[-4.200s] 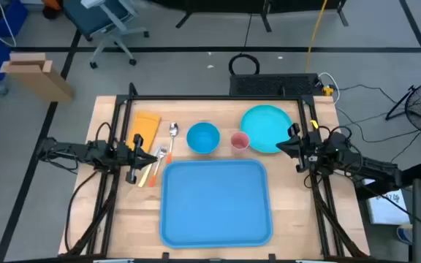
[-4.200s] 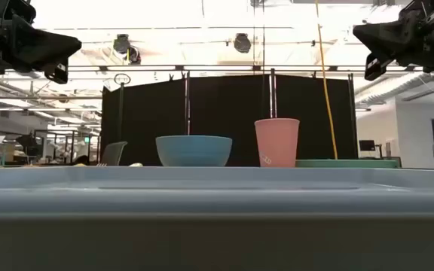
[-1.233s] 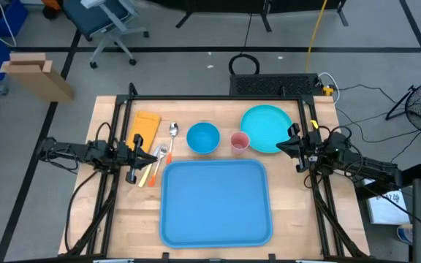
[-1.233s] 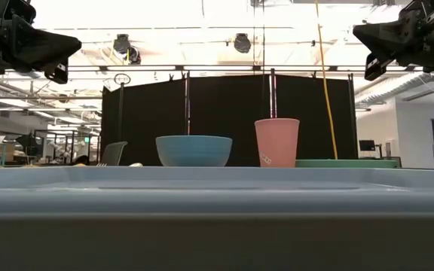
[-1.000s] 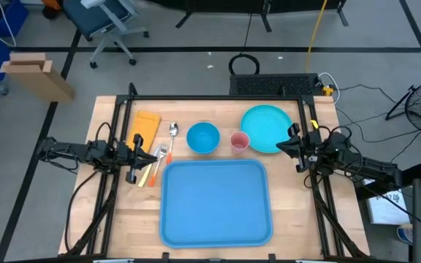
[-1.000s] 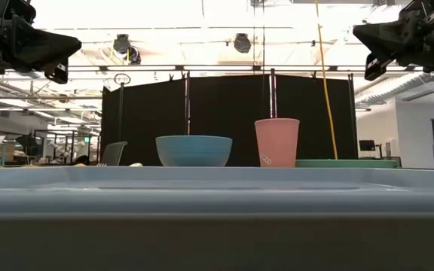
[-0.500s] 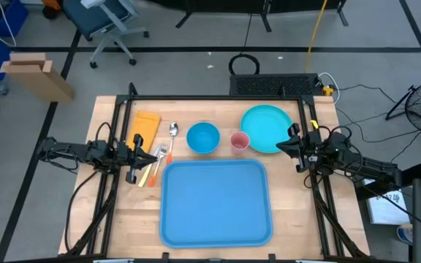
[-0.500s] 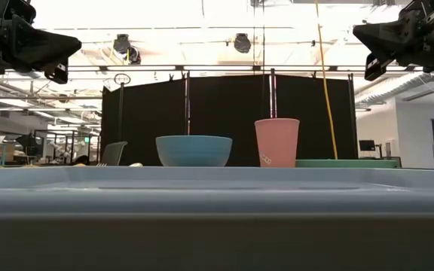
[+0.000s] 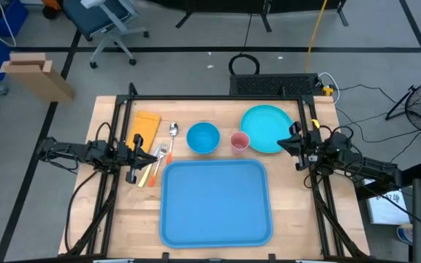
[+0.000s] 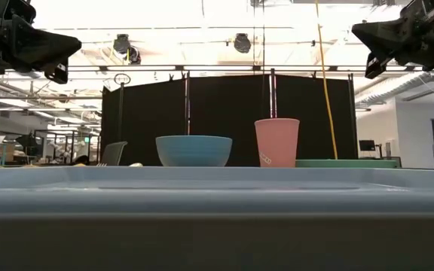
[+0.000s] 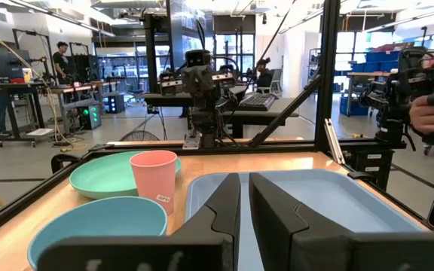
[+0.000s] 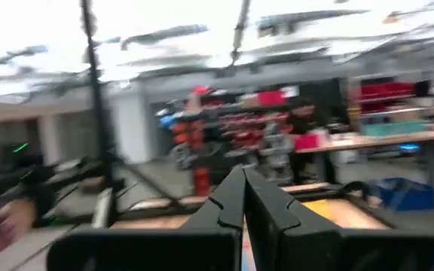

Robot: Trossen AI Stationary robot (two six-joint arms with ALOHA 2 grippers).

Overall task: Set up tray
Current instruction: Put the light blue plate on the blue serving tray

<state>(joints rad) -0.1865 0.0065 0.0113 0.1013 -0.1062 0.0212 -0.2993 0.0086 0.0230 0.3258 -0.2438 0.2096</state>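
**Tray bare, both arms waiting at the table's edges**

At the far left the left gripper (image 9: 154, 154) hangs above the table with its fingers drawn nearly together, just a slit between them, and nothing held. Right below and beside it lie the orange napkin (image 9: 146, 124), a spoon (image 9: 173, 131) and what look like a fork and a yellow-handled knife (image 9: 152, 172), though those two are hard to tell apart from above.

Moving along, the small blue bowl (image 9: 203, 137) and the pink cup (image 9: 239, 141) stand side by side behind the tray's far rim, none of them on it. The tray (image 9: 181, 219) itself sits in the middle of the table toward the near edge, flat and with nothing in it.

Then comes the turquoise plate (image 9: 258, 120), behind the tray's right corner, and just beside it the right gripper (image 9: 286, 145), raised, fingers fully closed on nothing.

To my eye the job has not yet begun: no piece is loaded. The next move would call for one arm to open its fingers, come down on the nearest piece, the plate on the right or the cutlery on the left, and carry it over the low rim.
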